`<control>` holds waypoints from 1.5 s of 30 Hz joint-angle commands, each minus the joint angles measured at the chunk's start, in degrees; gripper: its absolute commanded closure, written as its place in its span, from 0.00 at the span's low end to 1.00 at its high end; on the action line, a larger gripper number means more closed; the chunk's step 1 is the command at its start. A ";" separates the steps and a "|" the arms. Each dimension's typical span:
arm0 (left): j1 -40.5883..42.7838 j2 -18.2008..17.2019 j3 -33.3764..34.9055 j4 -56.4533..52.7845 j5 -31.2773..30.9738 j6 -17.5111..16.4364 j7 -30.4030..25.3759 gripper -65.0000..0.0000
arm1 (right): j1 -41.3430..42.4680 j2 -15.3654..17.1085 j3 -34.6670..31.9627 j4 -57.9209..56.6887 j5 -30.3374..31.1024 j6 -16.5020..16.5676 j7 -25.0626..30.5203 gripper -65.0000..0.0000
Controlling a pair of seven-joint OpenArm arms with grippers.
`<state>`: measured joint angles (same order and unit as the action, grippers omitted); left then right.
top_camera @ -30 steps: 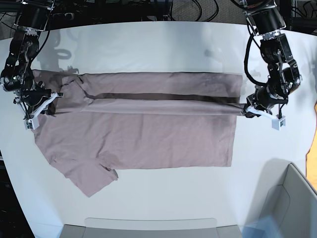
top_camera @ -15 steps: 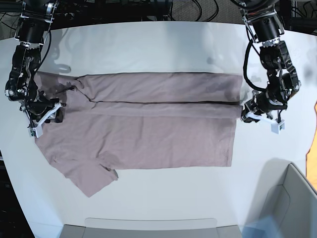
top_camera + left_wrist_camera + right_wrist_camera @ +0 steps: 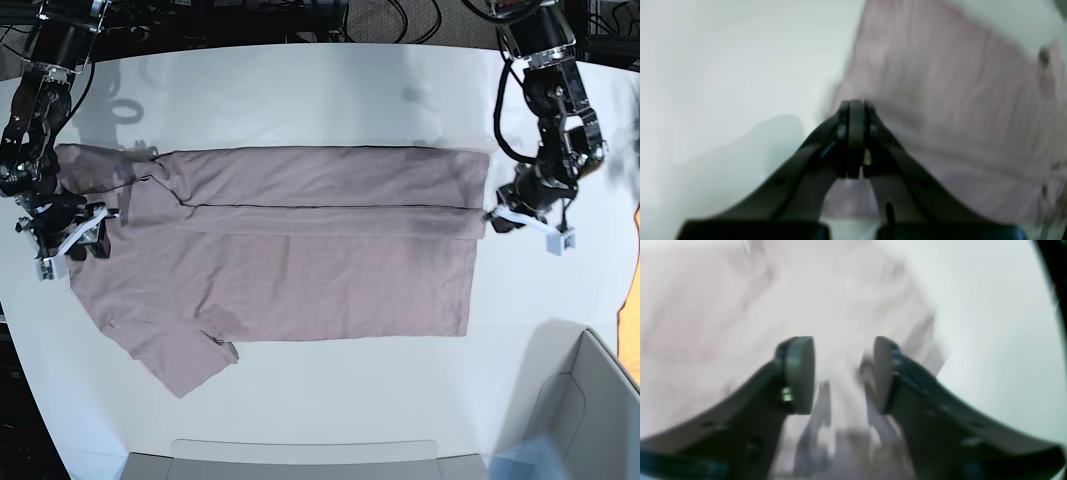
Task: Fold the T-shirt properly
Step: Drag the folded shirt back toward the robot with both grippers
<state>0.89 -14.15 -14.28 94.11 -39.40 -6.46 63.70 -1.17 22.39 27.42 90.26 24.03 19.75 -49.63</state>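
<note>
with the table [image 3: 300,90] filling most of the base view as a white surface, the t-shirt [image 3: 300,260] lies spread across the middle of the frame, its far long edge folded over onto the body so that a straight seam-like crease runs left to right through the upper half; one sleeve sticks out at the lower left, not yet tucked. a grey bin [image 3: 590,400] sits at the lower right corner, well apart from the cloth. the right gripper [image 3: 75,240], at the left edge of the frame, rests at the shoulder end of the fold with its jaws spread and nothing between them, as the right wrist view confirms despite blur. the left gripper [image 3: 515,218], at the right of the frame, sits just beside the hem end of the fold; the left wrist view shows its fingertips [image 3: 855,133] pressed together with no cloth visibly caught. judgement: this fold looks laid down, and the next fold is best begun by taking the near long edge at both ends at matching height, lifting evenly so the crease stays parallel, and gathering the loose sleeve inward first
</note>
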 commanded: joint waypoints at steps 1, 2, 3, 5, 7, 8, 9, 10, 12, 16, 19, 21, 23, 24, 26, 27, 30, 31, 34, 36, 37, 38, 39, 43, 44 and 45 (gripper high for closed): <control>-1.10 -0.75 3.07 1.24 -1.17 -0.44 -2.47 1.00 | 0.69 1.56 0.58 0.86 0.54 0.08 2.20 0.79; -0.58 -0.92 5.36 1.24 -0.91 -0.44 -3.79 1.00 | 0.25 1.56 0.58 0.42 0.45 0.08 2.20 0.86; -0.05 -1.01 7.56 1.32 -0.03 -0.44 -5.11 1.00 | -0.02 1.56 0.58 -0.19 0.45 0.08 2.20 0.94; 0.48 -0.84 10.72 1.24 3.57 -0.35 -7.13 1.00 | -0.02 1.65 0.49 -2.57 0.28 0.16 2.20 1.00; 0.57 -0.57 12.92 0.88 8.32 -0.35 -8.71 1.00 | 0.33 2.09 0.14 -5.47 0.28 0.25 2.29 1.00; 0.57 -0.22 13.98 0.80 10.52 -0.35 -9.33 1.00 | 0.33 2.44 -0.03 -6.52 0.28 0.25 2.37 1.00; 0.57 0.39 14.59 0.71 12.63 -0.35 -9.59 1.00 | 0.60 2.71 -0.74 -7.66 0.28 0.25 2.46 1.00; 0.48 1.01 15.03 0.36 14.91 -0.35 -9.59 1.00 | 1.04 2.88 -1.88 -8.72 0.28 0.25 3.16 1.00; 0.13 2.33 15.65 -0.96 20.01 -0.35 -9.59 1.00 | 1.13 3.85 -4.87 -11.53 0.19 0.25 5.63 1.00; 0.48 3.73 15.82 -6.59 24.41 -0.62 -9.59 1.00 | 1.13 5.34 -10.14 -17.34 0.19 0.16 7.91 1.00; 2.76 3.03 15.38 -7.82 24.58 -0.62 -9.59 1.00 | -0.72 5.26 -10.94 -17.69 0.19 0.16 7.82 1.00; 6.10 1.27 15.12 -7.73 24.58 -0.62 -10.03 1.00 | -2.04 5.26 -10.94 -17.69 0.19 0.16 7.82 1.00; 8.57 0.22 15.12 -7.64 24.50 -0.62 -10.12 1.00 | -3.09 5.34 -10.94 -17.60 0.19 0.16 7.82 1.00; 9.80 -0.13 15.12 -7.64 24.50 -0.62 -10.12 1.00 | -3.97 5.34 -10.94 -16.98 0.19 0.16 7.82 1.00; 12.61 -1.19 15.12 -7.64 24.50 -0.62 -10.30 1.00 | -6.17 5.96 -11.02 -14.52 0.19 0.16 7.47 1.00; 13.93 -1.36 15.12 -7.64 24.50 -0.62 -10.82 1.00 | -7.67 6.05 -11.11 -12.94 0.19 0.16 7.47 1.00; 18.50 -1.45 14.77 -7.56 24.50 -0.62 -12.93 1.00 | -11.71 6.05 -11.11 -8.54 0.19 0.16 7.38 1.00; 19.64 -1.45 14.06 -7.56 24.50 -0.62 -13.02 1.00 | -13.03 6.14 -11.11 -7.58 0.19 0.16 7.38 1.00; 24.30 -1.45 10.64 -6.06 24.50 -0.62 -13.37 1.00 | -16.98 6.40 -10.67 -4.85 0.19 0.16 7.38 1.00; 27.11 -1.45 9.40 -3.69 24.50 -0.62 -13.46 1.00 | -18.92 6.40 -10.67 -3.80 0.19 0.16 7.38 1.00; 28.43 -1.45 8.88 -2.37 24.50 -0.62 -13.46 1.00 | -19.62 6.40 -10.67 -3.36 0.28 0.16 7.38 1.00; 29.84 -1.45 8.26 -0.79 24.50 -0.62 -13.37 1.00 | -20.41 6.40 -10.67 -2.92 0.28 0.16 7.38 1.00; 30.90 -1.45 7.91 0.44 24.50 -0.62 -12.93 1.00 | -20.94 6.40 -10.94 -2.65 0.28 0.16 7.38 1.00; 34.59 -1.45 7.91 2.99 24.50 -0.62 -12.67 1.00 | -22.00 6.22 -11.02 -1.77 0.28 0.16 7.38 1.00; 35.20 -1.45 7.82 3.17 24.50 -0.62 -12.67 1.00 | -22.17 6.22 -11.02 -1.77 0.28 0.16 7.38 1.00; 35.47 -1.45 7.82 3.35 24.50 -0.62 -12.67 1.00 | -22.17 6.22 -11.11 -1.77 0.28 0.16 7.38 1.00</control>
<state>33.87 -15.55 -6.55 99.13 -16.88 -7.97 40.03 -22.26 28.03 16.67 88.79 26.68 19.75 -37.41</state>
